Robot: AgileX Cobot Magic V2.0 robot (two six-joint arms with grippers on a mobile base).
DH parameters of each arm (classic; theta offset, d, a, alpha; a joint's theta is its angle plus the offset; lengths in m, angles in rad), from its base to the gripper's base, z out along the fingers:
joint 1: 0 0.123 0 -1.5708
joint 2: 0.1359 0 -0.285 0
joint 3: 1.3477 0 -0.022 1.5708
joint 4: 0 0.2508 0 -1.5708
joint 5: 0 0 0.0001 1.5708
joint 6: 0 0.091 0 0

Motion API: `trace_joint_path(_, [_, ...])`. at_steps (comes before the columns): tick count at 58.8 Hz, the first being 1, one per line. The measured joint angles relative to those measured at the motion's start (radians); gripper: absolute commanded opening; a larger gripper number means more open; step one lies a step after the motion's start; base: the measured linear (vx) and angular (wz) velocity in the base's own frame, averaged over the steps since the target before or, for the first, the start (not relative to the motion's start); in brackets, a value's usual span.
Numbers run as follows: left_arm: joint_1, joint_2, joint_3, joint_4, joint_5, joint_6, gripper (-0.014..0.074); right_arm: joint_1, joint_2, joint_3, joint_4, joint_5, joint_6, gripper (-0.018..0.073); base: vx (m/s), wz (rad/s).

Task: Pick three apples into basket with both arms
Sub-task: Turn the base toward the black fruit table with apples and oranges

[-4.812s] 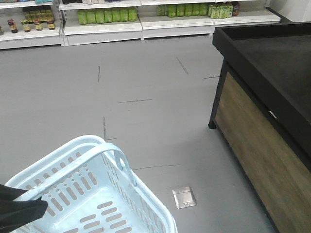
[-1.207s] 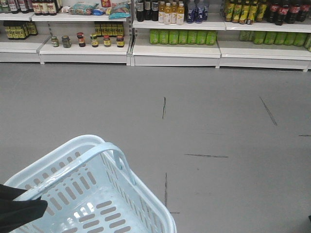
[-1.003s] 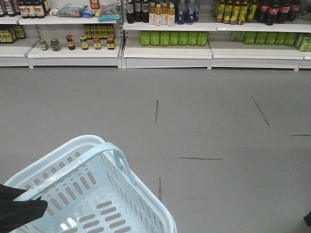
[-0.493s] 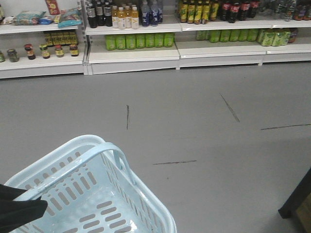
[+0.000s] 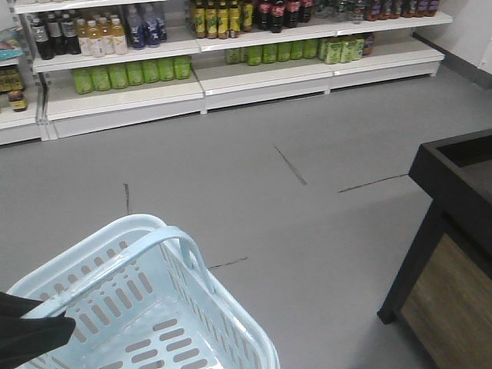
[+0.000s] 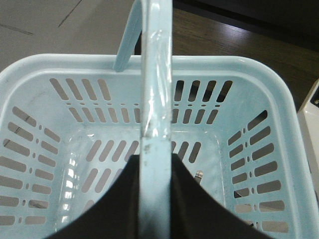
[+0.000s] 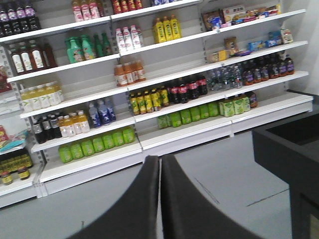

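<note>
1. Front view. The basket (image 5: 223, 304) fills the lower left corner, close under the camera, over the grey floor (image 5: 254, 200). Its handle (image 5: 115, 257) stands raised across the opening. The black, cloth-covered left arm (image 5: 31, 338) enters from the left edge and meets the near end of the handle.
2. Front view, surroundings. White shelves (image 5: 123, 100) with rows of bottles (image 5: 131, 73) run along the far side of the floor. A black stand (image 5: 453, 192) with a wood side panel (image 5: 446, 307) is at the right edge, well apart from the basket.
3. Left wrist view. The camera looks straight down into the basket (image 6: 249, 64), whose slotted bottom and walls are in plain sight. The handle (image 6: 155, 74) runs up the middle of the picture. The left gripper (image 6: 155, 159) pinches the handle: one black finger (image 6: 119, 204) lies against each side of the bar, with no gap showing.
4. Left wrist view, background. Beyond the far rim are grey floor (image 6: 40, 20) at upper left and dark wood (image 6: 224, 45) at upper right.
5. Right wrist view. The right gripper (image 7: 160, 158) points toward the stocked shelves (image 7: 174, 134). Its fingers (image 7: 184, 204) are pressed together along their length and hold nothing. Part of the black stand (image 7: 284, 149) shows at right.
</note>
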Motion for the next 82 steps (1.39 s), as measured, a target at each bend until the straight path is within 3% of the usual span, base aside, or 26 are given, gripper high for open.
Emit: trace_joint_path(82, [0.0,0.0,0.0,0.0,0.0,0.0,-0.0006,0.0,0.0,0.0,0.0,0.0,0.0,-0.0006,0.09,-0.39])
